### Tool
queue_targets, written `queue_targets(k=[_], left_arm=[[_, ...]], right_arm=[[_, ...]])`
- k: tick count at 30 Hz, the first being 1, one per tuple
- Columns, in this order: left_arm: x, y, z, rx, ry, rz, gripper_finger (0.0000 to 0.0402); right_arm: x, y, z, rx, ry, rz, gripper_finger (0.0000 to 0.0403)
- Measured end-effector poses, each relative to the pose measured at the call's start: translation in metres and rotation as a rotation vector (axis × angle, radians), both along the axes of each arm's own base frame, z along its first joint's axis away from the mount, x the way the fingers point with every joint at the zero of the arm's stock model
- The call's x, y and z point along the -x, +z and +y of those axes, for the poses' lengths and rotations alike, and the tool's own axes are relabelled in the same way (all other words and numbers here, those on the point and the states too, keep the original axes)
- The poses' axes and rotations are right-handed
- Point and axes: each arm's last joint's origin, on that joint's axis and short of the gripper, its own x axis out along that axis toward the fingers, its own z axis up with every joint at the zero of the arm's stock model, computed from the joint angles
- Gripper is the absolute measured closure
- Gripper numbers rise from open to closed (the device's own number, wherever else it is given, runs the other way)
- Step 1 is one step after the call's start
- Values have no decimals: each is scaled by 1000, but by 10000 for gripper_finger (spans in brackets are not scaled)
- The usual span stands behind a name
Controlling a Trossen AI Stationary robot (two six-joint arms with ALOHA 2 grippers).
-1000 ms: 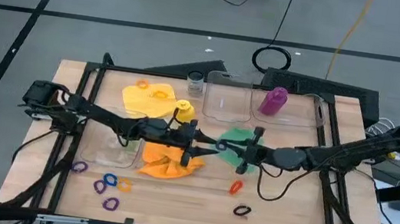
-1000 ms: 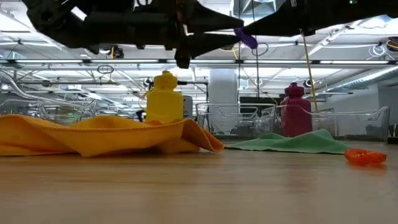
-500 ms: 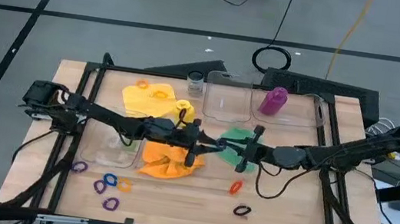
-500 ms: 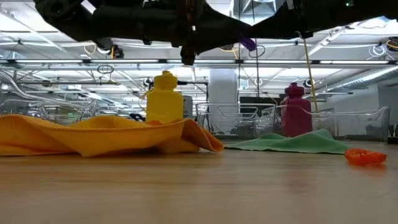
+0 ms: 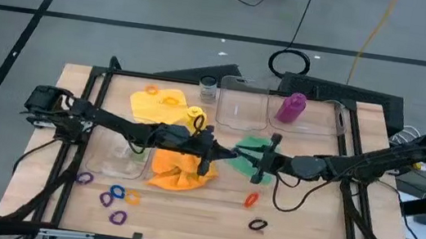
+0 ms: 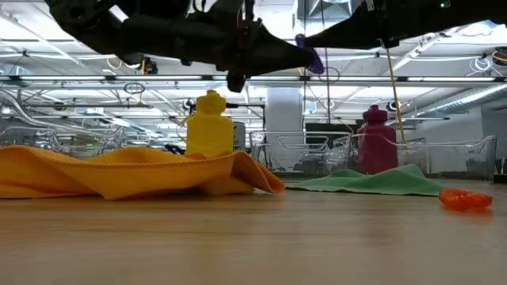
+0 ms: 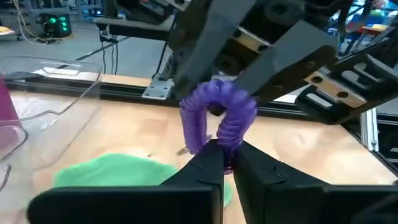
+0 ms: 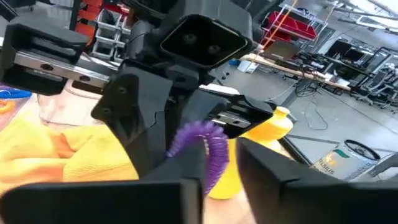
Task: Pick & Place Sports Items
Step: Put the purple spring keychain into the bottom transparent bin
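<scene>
High over the table's middle, my two grippers meet tip to tip around a purple elastic ring (image 7: 217, 112). My left gripper (image 7: 225, 158) is shut on it. My right gripper (image 8: 222, 163) faces it with its fingers apart, the ring's other end (image 8: 200, 144) between them. Below lie an orange cloth (image 5: 177, 171), a green cloth (image 5: 252, 151) and a yellow cloth (image 5: 157, 102). A yellow bottle (image 5: 195, 117) stands upright by the orange cloth. A purple bottle (image 5: 291, 107) stands in a clear box. My left gripper pinches the ring's near part (image 7: 222, 144) between its two fingertips, reaching nearly level from the table's left. The ring stands up from the fingertips, well clear of the table. My right gripper has a finger on either side of the ring's far part (image 7: 216, 93); I cannot tell whether they touch it.
Several coloured rings (image 5: 112, 197) lie near the front left, an orange-red ring (image 5: 251, 199) and a dark ring (image 5: 257, 224) at front centre. A clear box (image 5: 113, 160) sits under the left arm, another (image 5: 239, 110) at the back beside a small drink can (image 5: 208, 88).
My left gripper has tipped its fingers slightly down toward the ring in my right gripper and shut on it. Neither arm has travelled, and the ring has stayed in mid-air between the two grippers.
</scene>
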Motion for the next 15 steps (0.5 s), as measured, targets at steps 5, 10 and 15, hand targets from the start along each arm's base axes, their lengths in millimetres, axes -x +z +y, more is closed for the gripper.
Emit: queue_targets(k=[5,10,15], left_arm=[[0,-1,1,-28,21,14,393],[4,5,1,-60,16,25,393],[21,24,0,-120,45,85,393]], right_arm=[[3,3,2,34,14,5,264],[11,9,6,37,33,4,202],[20,16,10,37,55,3,165]])
